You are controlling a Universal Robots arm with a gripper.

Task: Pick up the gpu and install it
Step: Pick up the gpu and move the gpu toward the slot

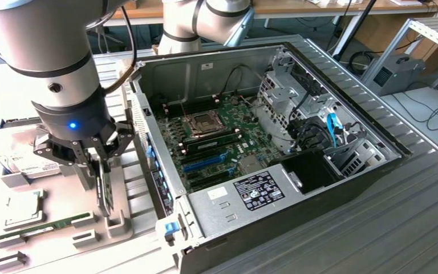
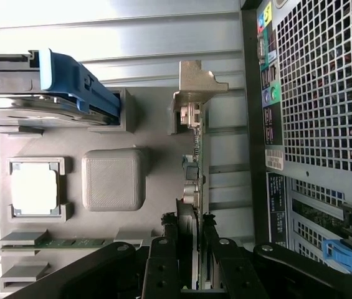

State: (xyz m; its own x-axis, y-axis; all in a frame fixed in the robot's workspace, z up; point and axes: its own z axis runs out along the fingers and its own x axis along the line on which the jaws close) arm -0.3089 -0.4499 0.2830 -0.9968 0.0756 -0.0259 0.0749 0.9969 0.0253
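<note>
End effector [image 2: 193,223] vertical, snug on gpu [image 2: 195,163]

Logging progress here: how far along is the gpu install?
Done: the pincer is at the tray. In hand: it clamps the gpu, standing on edge there. Left: the gpu isn't in the case; its blue slots are bare.
</note>
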